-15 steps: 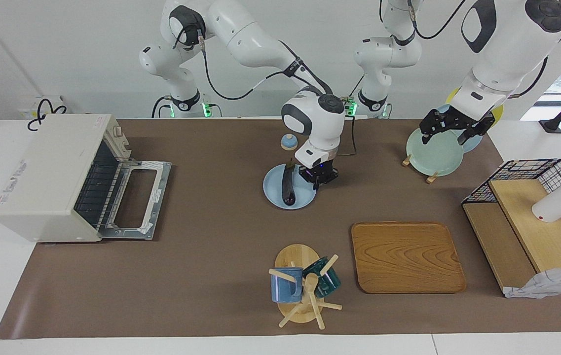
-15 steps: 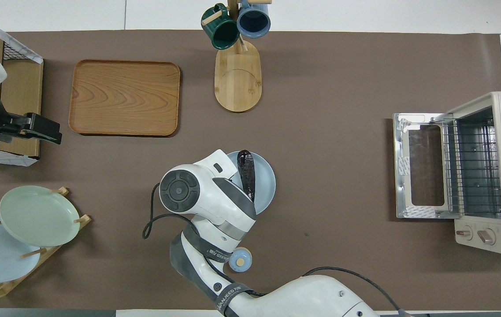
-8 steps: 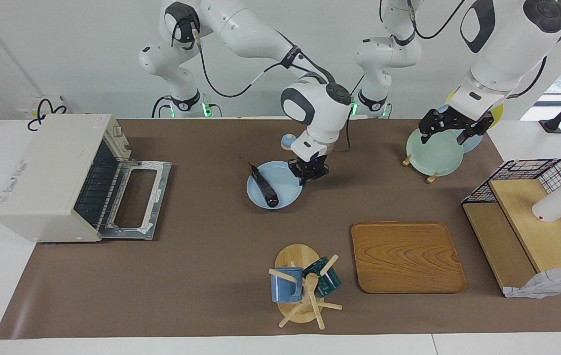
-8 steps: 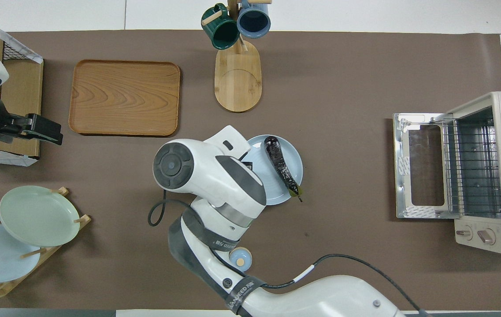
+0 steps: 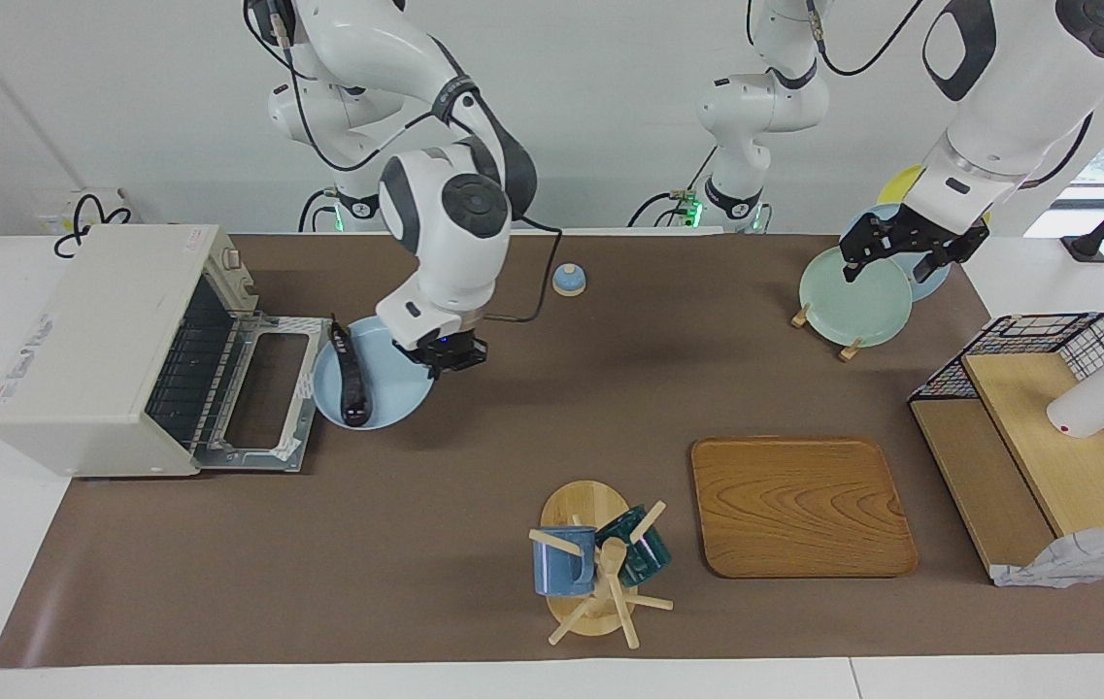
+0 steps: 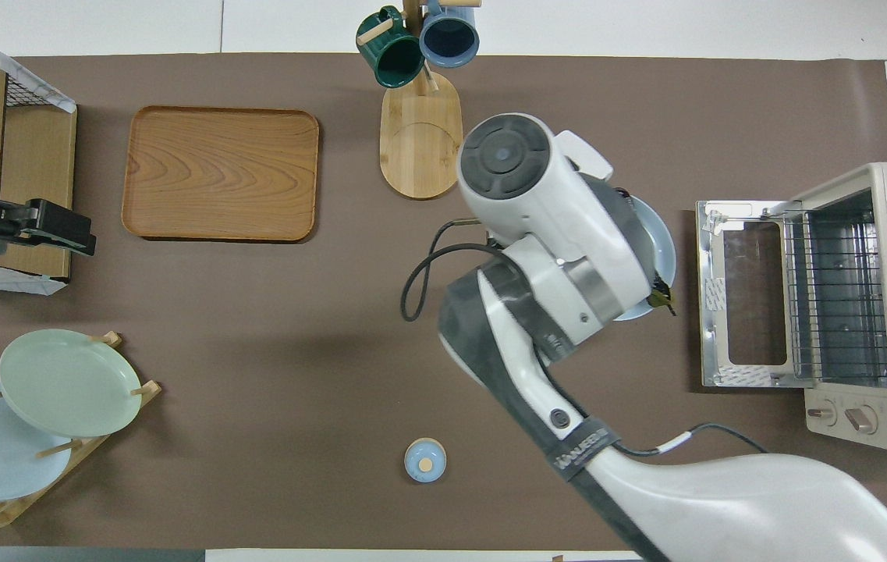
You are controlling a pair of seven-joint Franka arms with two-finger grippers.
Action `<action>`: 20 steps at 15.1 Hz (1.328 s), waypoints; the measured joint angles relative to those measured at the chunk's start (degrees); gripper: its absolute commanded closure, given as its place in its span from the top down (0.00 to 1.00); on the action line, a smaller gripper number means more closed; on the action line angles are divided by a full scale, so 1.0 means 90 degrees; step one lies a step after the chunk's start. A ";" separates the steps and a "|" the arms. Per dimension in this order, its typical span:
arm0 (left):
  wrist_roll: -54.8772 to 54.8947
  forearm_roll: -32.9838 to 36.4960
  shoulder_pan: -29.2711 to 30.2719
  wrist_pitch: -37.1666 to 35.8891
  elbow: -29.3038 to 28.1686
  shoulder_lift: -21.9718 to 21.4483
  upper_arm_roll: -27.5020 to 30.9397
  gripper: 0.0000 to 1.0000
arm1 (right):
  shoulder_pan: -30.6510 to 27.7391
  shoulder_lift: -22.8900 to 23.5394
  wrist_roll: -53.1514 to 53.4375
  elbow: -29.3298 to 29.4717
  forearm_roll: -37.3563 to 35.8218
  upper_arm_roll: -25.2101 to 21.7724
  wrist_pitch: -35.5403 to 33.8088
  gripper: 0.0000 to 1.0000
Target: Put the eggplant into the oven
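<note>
The dark purple eggplant [image 5: 352,382] lies on a light blue plate [image 5: 386,393]. My right gripper [image 5: 442,353] is shut on the plate's rim and holds it a little above the table, right in front of the off-white oven [image 5: 95,330]. The oven's door [image 5: 265,388] is dropped open and the wire rack shows inside. In the overhead view my right arm covers most of the plate [image 6: 663,248]; only the eggplant's green stem tip [image 6: 662,296] shows, beside the oven [image 6: 880,304]. My left gripper [image 5: 904,249] waits by the wire basket.
A plate rack with a green plate [image 5: 853,296] stands at the left arm's end. A wooden tray [image 5: 799,505], a mug tree [image 5: 595,563], a wire basket with wooden shelves [image 5: 1047,427] and a small blue lid [image 5: 568,280] are also on the table.
My right gripper has carried the plate with the eggplant from the table's middle toward the right arm's end, up to the open oven door. The left gripper has barely moved.
</note>
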 measured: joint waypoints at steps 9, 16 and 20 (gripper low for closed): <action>0.0000 0.0000 0.0021 -0.0003 -0.0027 0.0008 -0.0040 1.00 | -0.2249 -0.0945 -0.2378 -0.1452 -0.0219 -0.0003 0.0351 0.00; 0.0000 0.0000 0.0039 -0.0008 -0.0027 0.0008 -0.0039 1.00 | -0.2853 -0.1365 -0.2851 -0.2827 -0.0216 0.0049 0.1768 0.33; 0.0000 0.0000 0.0040 -0.0009 -0.0027 0.0008 -0.0039 1.00 | -0.2837 -0.1413 -0.2851 -0.2813 0.0128 0.0096 0.1709 0.47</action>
